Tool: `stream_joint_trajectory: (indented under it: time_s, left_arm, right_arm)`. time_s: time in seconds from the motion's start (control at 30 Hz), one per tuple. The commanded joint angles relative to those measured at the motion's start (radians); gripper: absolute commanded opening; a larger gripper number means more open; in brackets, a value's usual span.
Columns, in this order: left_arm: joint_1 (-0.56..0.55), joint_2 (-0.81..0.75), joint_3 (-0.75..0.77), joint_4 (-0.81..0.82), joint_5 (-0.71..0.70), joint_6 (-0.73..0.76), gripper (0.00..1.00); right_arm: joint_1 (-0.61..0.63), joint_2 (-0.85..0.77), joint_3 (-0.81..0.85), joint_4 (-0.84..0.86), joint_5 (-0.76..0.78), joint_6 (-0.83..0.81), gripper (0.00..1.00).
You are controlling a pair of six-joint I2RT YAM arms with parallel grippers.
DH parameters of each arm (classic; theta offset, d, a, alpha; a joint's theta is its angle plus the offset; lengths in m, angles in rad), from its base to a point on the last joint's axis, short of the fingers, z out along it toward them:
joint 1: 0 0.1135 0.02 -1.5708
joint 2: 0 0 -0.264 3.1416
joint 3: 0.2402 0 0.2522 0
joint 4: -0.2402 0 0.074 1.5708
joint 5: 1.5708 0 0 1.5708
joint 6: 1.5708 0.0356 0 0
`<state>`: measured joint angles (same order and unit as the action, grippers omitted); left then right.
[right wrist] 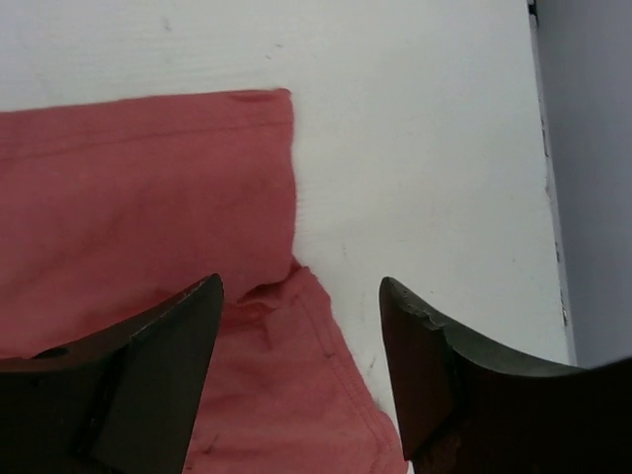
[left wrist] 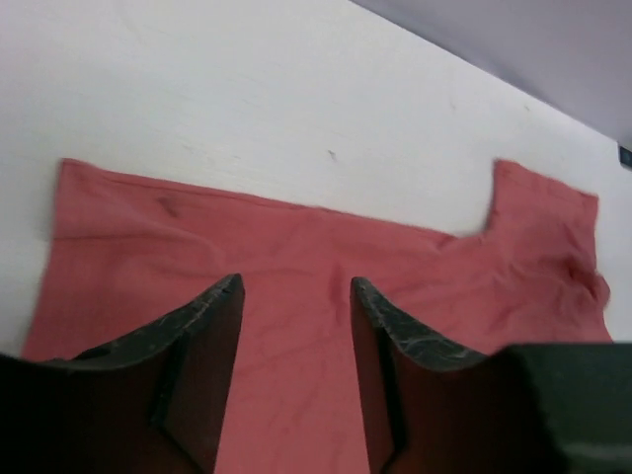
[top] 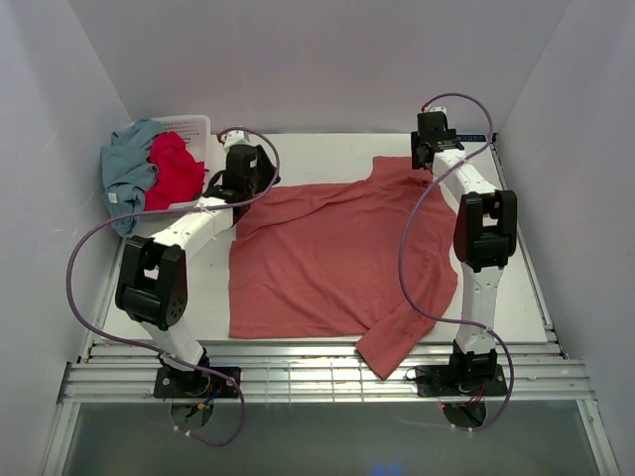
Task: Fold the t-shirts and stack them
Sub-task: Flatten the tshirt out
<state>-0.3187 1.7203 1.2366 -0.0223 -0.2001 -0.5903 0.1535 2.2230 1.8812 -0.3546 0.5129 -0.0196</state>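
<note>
Left fingers (left wrist: 197, 365): parted by a moderate gap, nothing held between them. They are poised above the salmon-red t-shirt (left wrist: 197, 227), whose cloth fills the gap and runs on to a straight far hem. Right fingers (right wrist: 158, 375): parted wider, likewise gripping nothing. The left finger stands over the same t-shirt (right wrist: 148, 178) and the right over the bare white surface (right wrist: 425, 148), with a stitched fold of cloth lying in the gap.

Top view: the salmon-red t-shirt (top: 337, 258) lies spread flat between the two arms. One sleeve reaches the near edge of the surface (top: 327, 149). The left fingers are at its far left corner, the right fingers at its far right. In the far left corner, the crimson t-shirt (top: 177, 171) and the grey-blue t-shirt (top: 127, 169) lie bunched in the white basket (top: 193, 126), the grey-blue one draped over its left rim.
</note>
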Motion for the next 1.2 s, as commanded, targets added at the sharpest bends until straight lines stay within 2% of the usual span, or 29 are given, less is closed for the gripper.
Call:
stream_joint_trajectory:
  time_s: [0.0,0.03,0.07,0.1,0.13,0.17,0.27,0.4,0.8,1.0,1.17]
  left_arm:
    - [-0.071,-0.008,-0.011,0.015,0.042,0.033,0.56]
    - [-0.079,0.010,-0.011,0.015,0.080,0.033,0.48]
    - [-0.088,0.021,-0.011,0.013,0.103,0.033,0.23]
    - [-0.091,0.031,-0.015,0.015,0.119,0.032,0.12]
    - [-0.094,0.038,-0.022,0.015,0.128,0.018,0.01]
    - [-0.097,0.045,-0.032,0.015,0.126,0.015,0.00]
    - [-0.099,0.067,-0.071,-0.002,0.097,0.014,0.00]
    - [-0.097,0.123,-0.054,-0.037,0.009,0.050,0.00]
    - [-0.040,0.228,0.058,-0.062,-0.090,0.095,0.00]
    - [0.047,0.277,0.066,-0.048,-0.055,0.084,0.00]
    - [0.086,0.358,0.115,-0.113,-0.021,0.075,0.00]
  right_arm:
    - [0.009,-0.075,0.019,0.060,-0.210,0.044,0.69]
    - [0.011,-0.074,0.019,0.071,-0.276,0.050,0.57]
    - [0.009,-0.068,0.025,0.062,-0.295,0.050,0.42]
    - [0.009,-0.033,0.070,0.042,-0.306,0.055,0.26]
    - [0.009,-0.010,0.105,0.016,-0.318,0.059,0.10]
    - [0.009,0.018,0.143,-0.042,-0.348,0.060,0.08]
    - [0.011,0.108,0.248,-0.092,-0.390,0.064,0.08]
    - [0.008,0.177,0.266,-0.086,-0.422,0.075,0.08]
    - [-0.017,0.296,0.355,-0.092,-0.502,0.115,0.08]
    - [-0.029,0.360,0.410,-0.130,-0.542,0.116,0.08]
    - [-0.038,0.388,0.450,-0.150,-0.588,0.141,0.08]
